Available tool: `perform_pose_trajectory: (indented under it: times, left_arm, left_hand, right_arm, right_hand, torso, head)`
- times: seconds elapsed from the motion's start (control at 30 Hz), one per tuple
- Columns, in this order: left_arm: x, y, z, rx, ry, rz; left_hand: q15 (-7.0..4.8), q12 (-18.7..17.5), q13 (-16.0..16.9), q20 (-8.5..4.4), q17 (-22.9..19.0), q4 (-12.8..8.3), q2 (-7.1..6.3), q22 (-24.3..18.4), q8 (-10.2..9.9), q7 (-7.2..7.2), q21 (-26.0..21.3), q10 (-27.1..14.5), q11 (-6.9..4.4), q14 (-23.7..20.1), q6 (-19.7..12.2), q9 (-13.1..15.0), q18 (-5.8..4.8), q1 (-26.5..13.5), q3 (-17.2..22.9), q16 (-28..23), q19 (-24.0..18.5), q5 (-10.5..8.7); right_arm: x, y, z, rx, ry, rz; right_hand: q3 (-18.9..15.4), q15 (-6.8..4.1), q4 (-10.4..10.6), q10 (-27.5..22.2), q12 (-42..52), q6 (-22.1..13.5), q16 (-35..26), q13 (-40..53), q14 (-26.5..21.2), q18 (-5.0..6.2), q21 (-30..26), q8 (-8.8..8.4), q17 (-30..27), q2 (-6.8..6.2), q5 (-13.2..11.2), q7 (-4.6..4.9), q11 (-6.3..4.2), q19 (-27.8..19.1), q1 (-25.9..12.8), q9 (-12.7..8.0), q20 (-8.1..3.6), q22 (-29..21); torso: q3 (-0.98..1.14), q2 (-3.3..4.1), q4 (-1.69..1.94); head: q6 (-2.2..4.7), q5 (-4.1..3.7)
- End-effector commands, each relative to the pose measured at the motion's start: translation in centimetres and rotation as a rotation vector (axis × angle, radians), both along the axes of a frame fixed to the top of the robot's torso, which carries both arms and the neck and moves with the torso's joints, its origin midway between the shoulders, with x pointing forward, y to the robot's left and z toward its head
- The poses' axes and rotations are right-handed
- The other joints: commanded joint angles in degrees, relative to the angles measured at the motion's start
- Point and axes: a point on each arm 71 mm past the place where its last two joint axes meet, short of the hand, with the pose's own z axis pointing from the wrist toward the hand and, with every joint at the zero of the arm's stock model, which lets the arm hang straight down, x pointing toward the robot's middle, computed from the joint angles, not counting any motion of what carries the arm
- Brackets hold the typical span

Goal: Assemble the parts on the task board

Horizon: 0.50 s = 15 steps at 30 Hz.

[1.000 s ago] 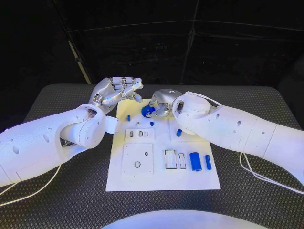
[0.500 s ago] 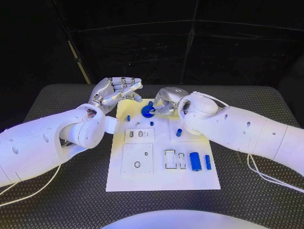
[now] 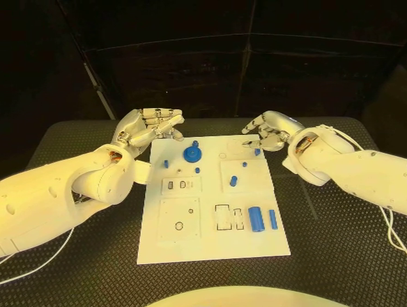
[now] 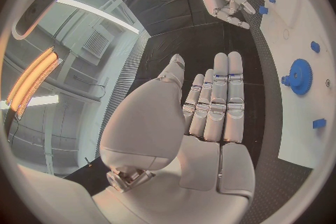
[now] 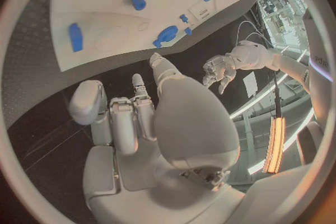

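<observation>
**Both hands empty at the far corners of the task board**

Seen from the head camera, the white task board [image 3: 213,252] lies lengthwise at the centre of the black table [image 3: 351,256], its near edge at six o'clock with bare tabletop on both sides. Near the board's near right, a large blue cylinder [image 3: 255,218] and a thin blue bar [image 3: 272,219] lie side by side beside rectangular slots. Further up, small blue pegs [image 3: 234,181] dot the middle. Toward the far end, at about twelve o'clock, a blue gear [image 3: 193,153] stands on the board, free of both hands.

The left hand [image 3: 150,126] hovers at eleven o'clock, just off the board's far left corner, fingers loosely curled, holding nothing. The right hand [image 3: 268,130] sits at one o'clock beside the far right corner, fingers bent and apart, also empty. The board's middle lies open between the arms.
</observation>
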Motion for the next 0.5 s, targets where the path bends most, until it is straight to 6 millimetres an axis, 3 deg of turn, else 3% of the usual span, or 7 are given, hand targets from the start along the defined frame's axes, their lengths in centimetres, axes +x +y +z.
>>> perform_pose_trajectory:
  times: [0.03, 0.1, 0.13, 0.27, 0.33, 0.4, 0.5]
  left_arm:
    - [0.0, -0.1, 0.1, -0.006, -0.001, -0.011]
    - [0.1, -0.1, 0.1, -0.006, -0.001, -0.012]
    - [0.1, -0.2, 0.0, -0.006, -0.001, -0.012]
    - [0.2, -0.2, -0.1, -0.006, 0.001, -0.012]
    - [0.2, -0.2, -0.1, -0.006, 0.002, -0.011]
    - [0.3, -0.2, -0.2, -0.006, 0.003, -0.01]
    - [0.3, -0.2, -0.3, -0.005, 0.005, -0.009]
  left_hand:
    - [0.04, -0.24, -0.03, 0.1, 0.1, 0.03, 0.46, 0.09, -0.33, 0.06, 0.39, 0.45, 0.12, -0.45, 0.34, -0.06, 0.19, -0.07, -0.34, 0.35, -0.34, 0.07]
    - [0.04, -0.25, -0.03, 0.1, 0.12, 0.03, 0.47, 0.1, -0.35, 0.06, 0.41, 0.46, 0.12, -0.47, 0.35, -0.06, 0.19, -0.08, -0.35, 0.34, -0.35, 0.07]
    - [0.04, -0.25, -0.03, 0.1, 0.12, 0.03, 0.47, 0.1, -0.35, 0.06, 0.41, 0.46, 0.12, -0.47, 0.35, -0.06, 0.19, -0.08, -0.35, 0.34, -0.35, 0.07]
    - [0.04, -0.25, -0.03, 0.1, 0.12, 0.03, 0.47, 0.1, -0.35, 0.06, 0.41, 0.46, 0.12, -0.47, 0.35, -0.06, 0.19, -0.08, -0.35, 0.34, -0.35, 0.07]
    - [0.04, -0.25, -0.03, 0.1, 0.12, 0.03, 0.47, 0.1, -0.35, 0.06, 0.41, 0.46, 0.12, -0.47, 0.35, -0.06, 0.19, -0.08, -0.35, 0.34, -0.35, 0.07]
    - [0.04, -0.25, -0.03, 0.1, 0.12, 0.03, 0.47, 0.1, -0.35, 0.06, 0.41, 0.46, 0.12, -0.47, 0.35, -0.06, 0.19, -0.08, -0.35, 0.34, -0.35, 0.07]
    - [0.05, -0.27, -0.03, 0.11, 0.15, 0.01, 0.48, 0.11, -0.36, 0.04, 0.42, 0.48, 0.12, -0.51, 0.36, -0.06, 0.18, -0.07, -0.36, 0.33, -0.39, 0.07]
  right_arm:
    - [-0.1, -1.8, 0.1, 0.132, 0.054, 0.031]
    - [0.0, -2.9, 0.1, 0.112, 0.048, 0.028]
    - [0.0, -3.3, 0.0, 0.103, 0.046, 0.027]
    - [0.2, -4.4, -0.3, 0.078, 0.046, 0.021]
    - [0.4, -4.8, -0.6, 0.069, 0.05, 0.017]
    - [0.5, -5.1, -1.0, 0.062, 0.055, 0.013]
    - [0.7, -5.2, -1.4, 0.055, 0.063, 0.01]
  right_hand:
    - [-0.07, -0.03, -1.67, 0.39, -0.52, -0.73, -0.4, 7.1, 4.94, 0.26, -0.37, -0.46, 10.55, -0.43, -0.4, 0.25, 0.05, -0.61, 1.81, -0.27, 0.16, -0.37]
    - [-0.2, 0.06, -2.36, 0.2, -0.75, -1.07, -0.49, 6.88, 4.89, 0.3, -0.52, -0.65, 10.32, -0.6, -0.58, 0.35, 0.15, -0.78, 2.39, -0.28, 0.22, -0.63]
    - [-0.29, 0.1, -2.61, 0.11, -0.86, -1.28, -0.53, 6.77, 4.87, 0.32, -0.59, -0.76, 10.2, -0.68, -0.64, 0.4, 0.19, -0.86, 2.57, -0.29, 0.25, -0.76]
    - [-0.6, 0.24, -3.14, -0.13, -1.13, -2.14, -0.62, 6.5, 4.82, 0.39, -0.8, -1.19, 10.0, -0.72, -0.6, 0.61, 0.37, -1.11, 2.84, -0.34, 0.37, -1.15]
    - [-0.7, 0.29, -3.28, -0.2, -1.21, -2.46, -0.64, 6.43, 4.82, 0.41, -0.85, -1.34, 9.98, -0.69, -0.55, 0.69, 0.44, -1.17, 2.89, -0.35, 0.42, -1.26]
    - [-0.74, 0.32, -3.35, -0.25, -1.26, -2.63, -0.64, 6.38, 4.82, 0.41, -0.87, -1.41, 9.99, -0.66, -0.53, 0.74, 0.48, -1.19, 2.92, -0.36, 0.44, -1.28]
    - [-0.77, 0.35, -3.41, -0.26, -1.27, -2.78, -0.63, 6.37, 4.82, 0.42, -0.9, -1.48, 10.0, -0.61, -0.5, 0.78, 0.51, -1.23, 2.96, -0.36, 0.47, -1.35]
  torso:
    - [0.29, -0.14, -0.58]
    - [0.19, -0.11, -0.43]
    - [0.3, -0.1, -0.48]
    - [0.39, -0.04, -0.29]
    - [0.24, -0.04, -0.23]
    - [0.27, -0.01, -0.25]
    - [0.16, 0.0, -0.19]
  head:
    - [0.3, -0.36]
    - [0.48, -0.68]
    - [0.51, -0.75]
    - [0.58, -1.36]
    - [0.61, -1.56]
    - [0.57, -1.56]
    - [0.55, -1.66]
